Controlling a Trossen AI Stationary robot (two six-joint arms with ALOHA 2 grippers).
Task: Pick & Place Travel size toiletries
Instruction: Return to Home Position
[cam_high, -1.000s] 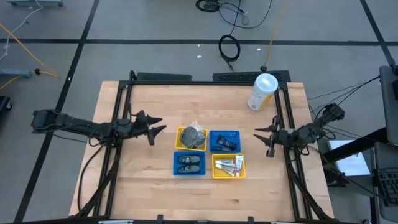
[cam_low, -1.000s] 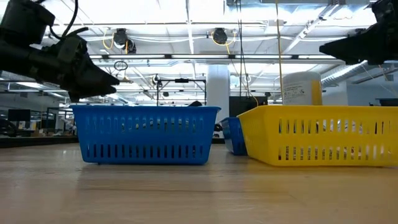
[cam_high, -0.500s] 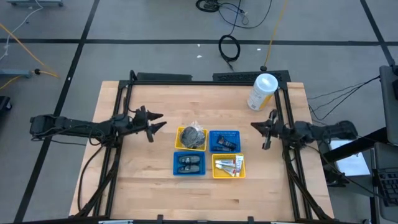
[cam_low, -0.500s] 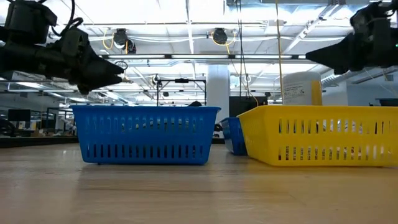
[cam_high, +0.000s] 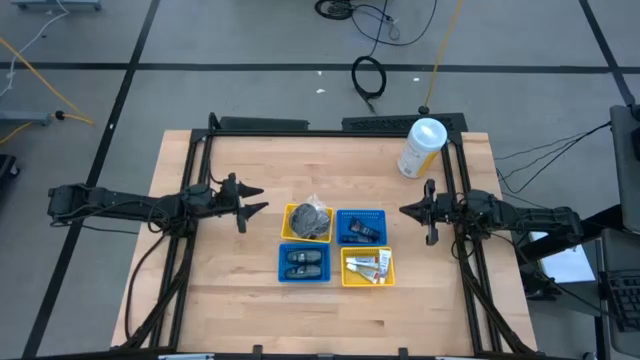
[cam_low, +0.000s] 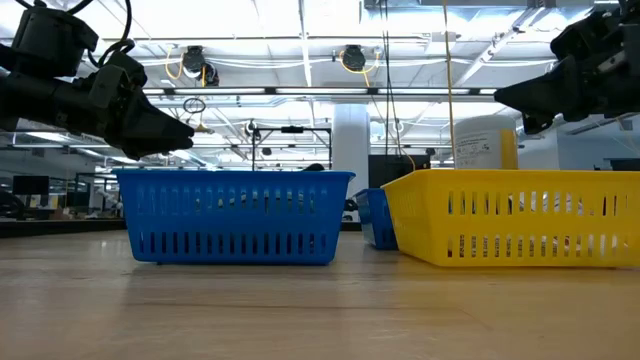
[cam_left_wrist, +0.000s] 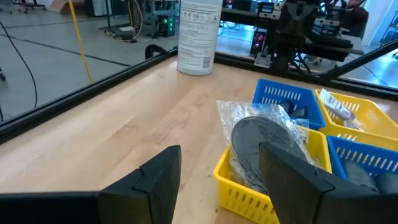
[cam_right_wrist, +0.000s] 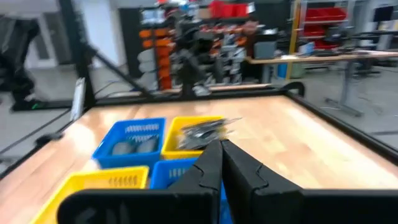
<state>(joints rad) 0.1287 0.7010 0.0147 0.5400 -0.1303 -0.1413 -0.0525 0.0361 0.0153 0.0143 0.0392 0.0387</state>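
overhead view of a wooden table (cam_high: 240, 290) with four small baskets set in a square at its middle. no toiletry lies loose on the wood; every one that shows is in a basket.

in the row nearer the tall white canister (cam_high: 422, 147), the far yellow basket (cam_high: 286, 222) holds round grey packets (cam_high: 310, 217) in clear wrap. the far blue basket (cam_high: 360, 213) beside it holds dark items (cam_high: 360, 231) too small to name. in the other row, the near blue basket (cam_high: 282, 264) holds dark bottles (cam_high: 304, 262), and the near yellow basket (cam_high: 368, 283) holds white tubes (cam_high: 368, 265).

the left gripper (cam_high: 258, 198) hovers above the table on the left side of the baskets, its fingers (cam_left_wrist: 160, 180) spread wide with nothing between them. the right gripper (cam_high: 403, 211) hovers on the right side, its fingers (cam_right_wrist: 208, 165) pressed together and empty. neither touches a basket or an item.

judged from this, the sorting looks finished: nothing is left to pick up, and the only step left is for both arms to draw clear to their rest pose.
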